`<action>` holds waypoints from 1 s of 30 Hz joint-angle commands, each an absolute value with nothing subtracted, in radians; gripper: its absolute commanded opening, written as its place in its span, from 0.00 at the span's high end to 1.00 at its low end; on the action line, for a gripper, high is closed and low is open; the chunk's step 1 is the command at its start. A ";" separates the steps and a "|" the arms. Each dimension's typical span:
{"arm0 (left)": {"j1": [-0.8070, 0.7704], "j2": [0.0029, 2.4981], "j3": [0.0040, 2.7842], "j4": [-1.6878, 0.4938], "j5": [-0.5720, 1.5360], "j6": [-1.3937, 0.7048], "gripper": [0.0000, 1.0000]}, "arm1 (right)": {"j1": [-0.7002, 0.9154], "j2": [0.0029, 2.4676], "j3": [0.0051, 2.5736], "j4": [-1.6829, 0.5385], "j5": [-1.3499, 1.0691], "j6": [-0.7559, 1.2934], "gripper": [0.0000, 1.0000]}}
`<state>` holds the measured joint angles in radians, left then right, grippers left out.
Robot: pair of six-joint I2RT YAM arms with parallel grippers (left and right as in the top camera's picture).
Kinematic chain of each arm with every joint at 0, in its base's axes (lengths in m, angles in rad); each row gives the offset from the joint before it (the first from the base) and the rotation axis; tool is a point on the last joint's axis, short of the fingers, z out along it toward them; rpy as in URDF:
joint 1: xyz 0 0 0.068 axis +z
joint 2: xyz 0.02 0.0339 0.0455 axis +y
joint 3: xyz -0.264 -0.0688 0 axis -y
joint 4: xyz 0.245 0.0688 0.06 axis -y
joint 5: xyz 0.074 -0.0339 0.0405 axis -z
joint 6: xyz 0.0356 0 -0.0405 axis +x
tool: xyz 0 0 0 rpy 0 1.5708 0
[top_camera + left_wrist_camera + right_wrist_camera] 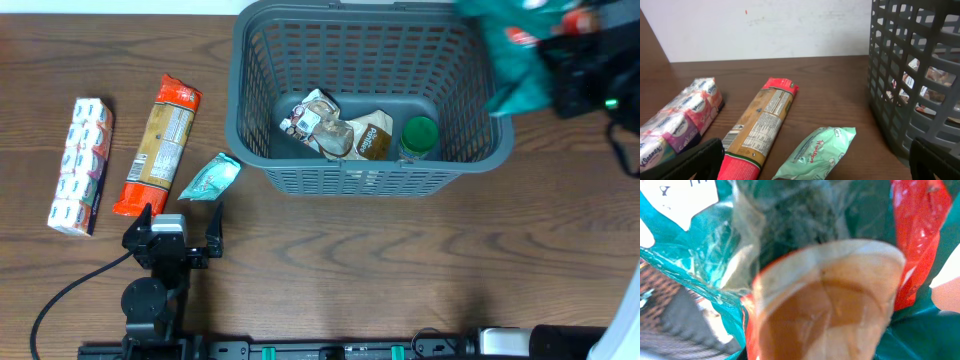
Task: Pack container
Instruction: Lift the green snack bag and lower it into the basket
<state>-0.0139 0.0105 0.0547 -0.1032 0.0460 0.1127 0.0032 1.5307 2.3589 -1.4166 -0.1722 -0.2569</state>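
Hovering at the near left of the table, my left claw stands spread wide with nothing between its fingers. My right claw is up at the far right, clamped on a teal bag that hangs over the right far corner of the container.

Only the overhead view shows the container whole: it stands upright at the far middle of the table, mouth up, its long axis running left to right across the table. On its floor lie a couple of crumpled snack bags and a green-lidded jar at the right end.

My left wrist view gives what the overhead cannot, the slotted wall from the side, with bits of the snack bags showing through the gaps. It also shows, low and close, a mint-green pouch nearest me, an orange and red packet beside it, and a tissue pack further left, all apart from the container.

My right wrist view is filled by the bag itself (blurred teal and red film), so my fingers there stay hidden.
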 commanded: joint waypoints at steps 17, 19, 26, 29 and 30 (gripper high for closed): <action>-0.009 0.005 0.026 -0.114 0.041 0.127 0.01 | 0.443 1.779 2.374 -1.480 -0.158 -0.355 0.98; -0.009 0.005 0.026 -0.114 0.041 0.127 0.01 | 0.460 1.826 2.374 -1.493 -0.157 -0.374 0.98; -0.009 0.005 0.026 -0.114 0.041 0.127 0.02 | 0.490 1.957 2.374 -1.504 -0.158 -0.421 0.98; -0.009 0.005 0.026 -0.114 0.041 0.127 0.01 | 0.492 2.003 2.374 -1.506 -0.158 -0.424 0.98; -0.009 0.005 0.026 -0.114 0.041 0.127 0.01 | 0.492 2.016 2.374 -1.507 -0.158 -0.425 0.98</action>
